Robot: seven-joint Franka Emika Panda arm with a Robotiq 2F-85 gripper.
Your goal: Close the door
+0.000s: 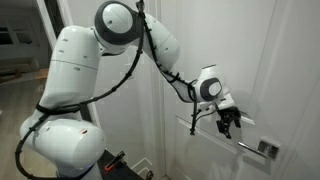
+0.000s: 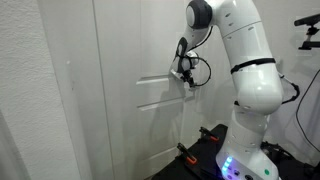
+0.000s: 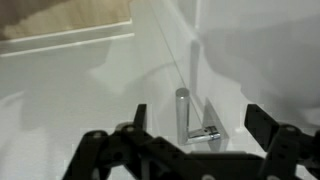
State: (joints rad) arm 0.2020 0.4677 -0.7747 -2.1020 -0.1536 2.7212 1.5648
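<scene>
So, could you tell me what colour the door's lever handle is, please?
Silver lever handle on a white door; the wrist view shows it best.

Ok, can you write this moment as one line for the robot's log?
target: tall white panelled door | black pincer: open, beside silver lever handle | contact: cannot tell

Robot arm [image 2: 245, 50] reaching across to a white door [image 2: 125, 95]

The arm stands at the right on a dark base [image 2: 215, 140] with small blue lights, its upper part bent over toward the door. The gripper [image 2: 186, 76] sits close against the door face at mid height, level with the band between the tall upper recessed panel and the lower one. Whether it touches cannot be told. A black cable [image 2: 204, 72] loops beside the wrist.
</scene>
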